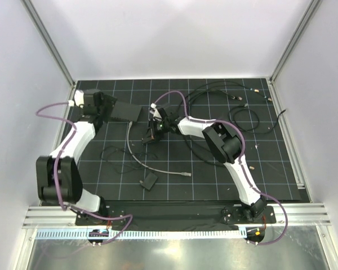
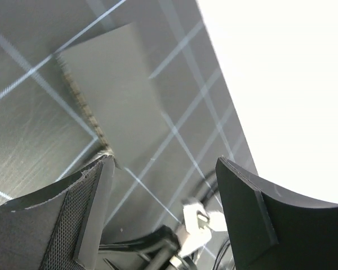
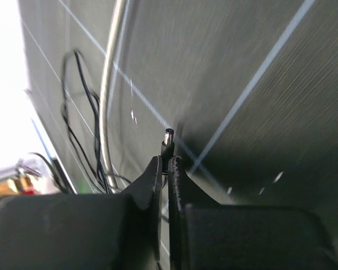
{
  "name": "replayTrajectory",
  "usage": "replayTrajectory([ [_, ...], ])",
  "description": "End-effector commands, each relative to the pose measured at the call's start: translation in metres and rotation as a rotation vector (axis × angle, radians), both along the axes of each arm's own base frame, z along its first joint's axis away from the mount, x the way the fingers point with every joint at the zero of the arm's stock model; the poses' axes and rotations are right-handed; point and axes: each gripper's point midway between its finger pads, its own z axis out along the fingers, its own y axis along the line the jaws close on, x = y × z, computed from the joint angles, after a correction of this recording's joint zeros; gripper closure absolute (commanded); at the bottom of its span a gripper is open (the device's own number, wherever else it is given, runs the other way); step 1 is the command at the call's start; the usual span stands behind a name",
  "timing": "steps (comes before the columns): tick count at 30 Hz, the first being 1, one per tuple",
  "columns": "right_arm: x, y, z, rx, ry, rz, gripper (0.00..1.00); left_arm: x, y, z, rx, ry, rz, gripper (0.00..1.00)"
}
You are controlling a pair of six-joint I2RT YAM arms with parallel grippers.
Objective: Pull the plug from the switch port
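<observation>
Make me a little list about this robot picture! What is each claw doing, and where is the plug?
left gripper: open, holding nothing, beside the switch
switch: lying flat on the black grid mat
right gripper: shut on the plug
plug: small barrel plug, metal tip bare, out of the port
also on the mat: grey cable, small black block

One switch [image 1: 125, 111], one plug [image 3: 168, 138], one black block [image 1: 149, 181], one grey cable [image 1: 136, 153].
</observation>
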Motion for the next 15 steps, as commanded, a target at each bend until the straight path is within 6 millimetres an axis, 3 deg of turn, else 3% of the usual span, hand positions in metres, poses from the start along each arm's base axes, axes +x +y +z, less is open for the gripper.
replayTrajectory([
  [1, -0.025, -0.010, 0.021, -0.096, -0.074, 0.113, 0.89, -0.028, 0.003, 0.044, 0.156, -0.035, -0.112, 0.23],
  [7, -0.037, -0.014, 0.036, -0.138, -0.112, 0.149, 0.84, -0.083, -0.015, 0.042, 0.161, -0.024, -0.272, 0.22],
  [10, -0.039, -0.014, 0.042, -0.146, -0.115, 0.155, 0.83, -0.101, -0.014, 0.035, 0.164, 0.003, -0.276, 0.21],
  [13, -0.043, -0.015, 0.045, -0.166, -0.116, 0.156, 0.83, -0.114, -0.013, 0.041, 0.170, -0.025, -0.276, 0.20],
  [15, -0.048, -0.017, 0.048, -0.176, -0.118, 0.166, 0.76, -0.120, -0.017, 0.049, 0.174, -0.049, -0.307, 0.19],
])
